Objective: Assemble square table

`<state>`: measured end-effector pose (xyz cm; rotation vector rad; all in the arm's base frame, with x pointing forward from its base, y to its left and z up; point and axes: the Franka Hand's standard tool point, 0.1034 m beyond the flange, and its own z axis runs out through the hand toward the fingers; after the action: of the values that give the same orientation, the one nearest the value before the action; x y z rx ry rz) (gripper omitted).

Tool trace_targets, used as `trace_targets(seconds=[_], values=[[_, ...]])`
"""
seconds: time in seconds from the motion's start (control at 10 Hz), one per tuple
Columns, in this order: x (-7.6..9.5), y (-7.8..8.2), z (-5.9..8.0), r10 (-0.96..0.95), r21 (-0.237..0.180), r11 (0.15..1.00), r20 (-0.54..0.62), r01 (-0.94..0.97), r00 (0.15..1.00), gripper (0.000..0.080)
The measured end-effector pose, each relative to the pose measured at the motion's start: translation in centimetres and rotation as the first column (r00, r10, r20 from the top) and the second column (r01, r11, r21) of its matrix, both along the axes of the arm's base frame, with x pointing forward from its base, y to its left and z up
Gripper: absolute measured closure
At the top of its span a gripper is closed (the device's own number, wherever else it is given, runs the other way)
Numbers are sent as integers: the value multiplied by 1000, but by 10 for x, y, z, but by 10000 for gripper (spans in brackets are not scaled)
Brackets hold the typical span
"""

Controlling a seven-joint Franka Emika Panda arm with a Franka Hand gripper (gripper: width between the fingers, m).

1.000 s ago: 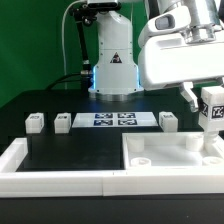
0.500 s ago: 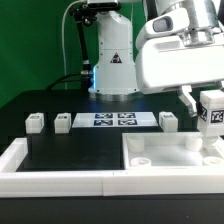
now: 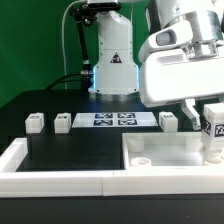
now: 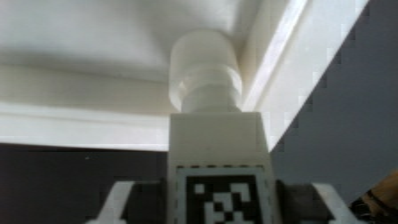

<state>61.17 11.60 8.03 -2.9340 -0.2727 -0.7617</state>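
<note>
My gripper [image 3: 212, 127] is shut on a white table leg [image 3: 214, 133] with a black-and-white tag. It holds the leg upright over the near right corner of the white square table top [image 3: 160, 160], which lies at the exterior view's lower right. In the wrist view the gripper [image 4: 221, 206] has the tagged leg [image 4: 217, 140] between its fingers [image 4: 118, 198]. The leg's round end points at the table top [image 4: 89, 90]. Whether the leg touches the top cannot be told. Three more legs [image 3: 36, 122] [image 3: 63, 122] [image 3: 168, 121] stand in a row behind.
The marker board [image 3: 112, 121] lies between the loose legs. A white rim bar [image 3: 55, 178] edges the black surface along the front and left. The robot base [image 3: 113, 60] stands at the back with a cable beside it.
The gripper has moved down with the leg, bringing it lower over the table top's near right corner.
</note>
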Motion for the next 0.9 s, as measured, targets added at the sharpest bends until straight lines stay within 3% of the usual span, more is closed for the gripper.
trace_targets(seconds=[0.5,0.9], values=[[-4,-1,-12,-3,-2,1000,-7,3,1000,509],[-5,1,-13,-9,-7,1000,66,10,998,509]])
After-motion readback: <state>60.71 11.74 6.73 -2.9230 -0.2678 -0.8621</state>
